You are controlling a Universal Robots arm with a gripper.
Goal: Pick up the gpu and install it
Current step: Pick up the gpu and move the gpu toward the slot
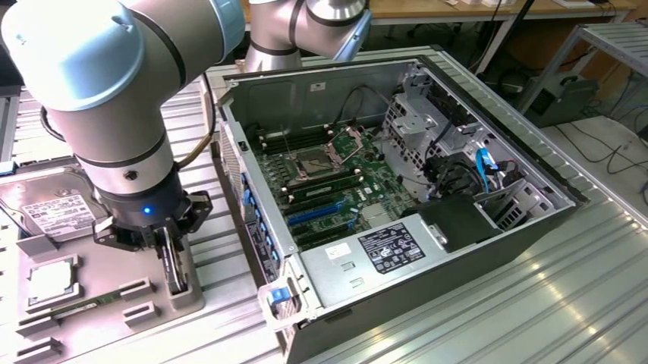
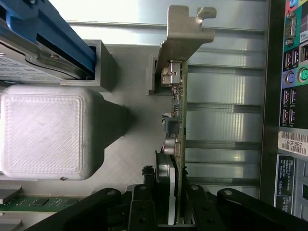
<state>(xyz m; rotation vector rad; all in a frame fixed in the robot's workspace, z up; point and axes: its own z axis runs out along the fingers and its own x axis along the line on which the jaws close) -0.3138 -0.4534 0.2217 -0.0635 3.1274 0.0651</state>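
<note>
Standing edge-on, the gpu [image 2: 177, 120] sits clamped between the fingers [image 2: 143, 208].

White sticker [image 2: 292, 143] on the case [image 2: 269, 96] reads 18GF882.

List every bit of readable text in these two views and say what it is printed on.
"18GFBB2", last characters uncertain: white sticker on the computer case.
Power supply label: too small to read.
Hard drive label: too small to read.
</note>
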